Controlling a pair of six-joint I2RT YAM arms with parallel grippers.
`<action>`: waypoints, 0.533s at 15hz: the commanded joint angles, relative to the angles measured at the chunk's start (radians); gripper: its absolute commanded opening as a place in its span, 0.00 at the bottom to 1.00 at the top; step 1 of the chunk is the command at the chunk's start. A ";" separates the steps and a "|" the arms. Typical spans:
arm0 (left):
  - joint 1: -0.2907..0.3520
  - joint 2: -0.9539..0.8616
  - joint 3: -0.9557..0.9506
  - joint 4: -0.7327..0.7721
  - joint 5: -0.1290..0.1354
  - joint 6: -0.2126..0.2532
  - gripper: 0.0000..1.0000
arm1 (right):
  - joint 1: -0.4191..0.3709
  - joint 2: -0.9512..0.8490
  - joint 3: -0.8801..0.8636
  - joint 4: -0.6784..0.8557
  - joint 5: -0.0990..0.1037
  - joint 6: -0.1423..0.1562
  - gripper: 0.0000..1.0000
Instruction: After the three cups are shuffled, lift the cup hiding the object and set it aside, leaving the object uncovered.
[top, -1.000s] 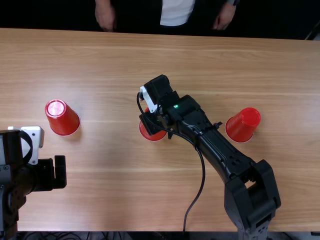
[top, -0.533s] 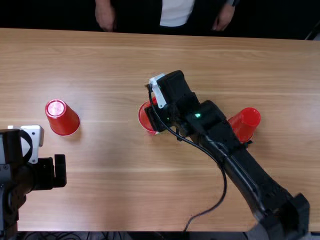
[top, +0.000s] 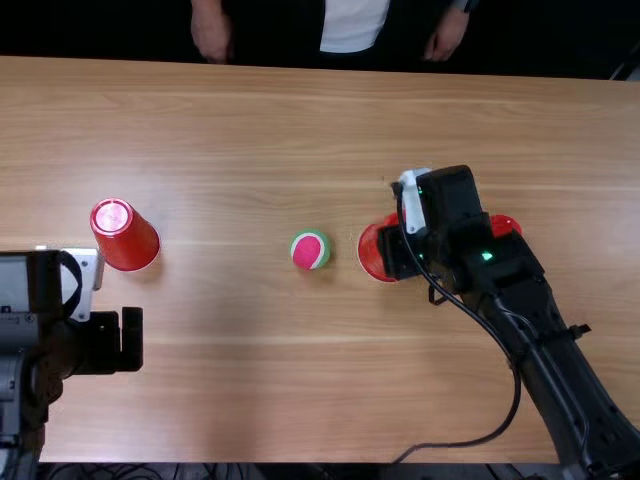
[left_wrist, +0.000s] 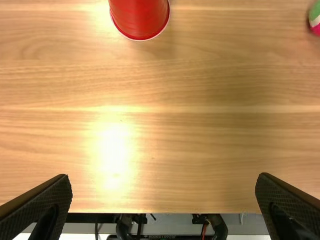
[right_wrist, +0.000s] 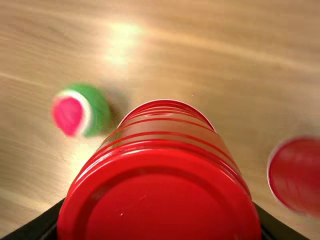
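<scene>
Now. Top view: my right gripper (top: 397, 252) grips the cup (top: 370, 252), tilted, mouth toward 9 o'clock; ball (top: 310, 250) uncovered at its 9, second cup (top: 508, 226) close at 3. Left wrist view: left gripper (left_wrist: 160, 205) wide, holding nothing. Right wrist view: ball and second cup flank mine; I'd level it and set it down toward 6, away from both.

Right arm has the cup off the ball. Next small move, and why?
Probably lower the held cup onto the table here and open the jaws: the ball already lies uncovered, and the right cup sits close beside it.
</scene>
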 joint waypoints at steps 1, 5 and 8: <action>-0.016 0.003 -0.011 0.001 -0.003 0.003 1.00 | -0.019 -0.030 -0.053 0.002 0.004 0.008 0.00; -0.024 0.008 -0.008 0.001 -0.003 0.003 1.00 | -0.022 -0.030 -0.165 0.063 0.000 0.012 0.00; -0.026 0.008 -0.012 0.001 -0.003 0.003 1.00 | -0.017 -0.022 -0.233 0.195 0.004 0.013 0.00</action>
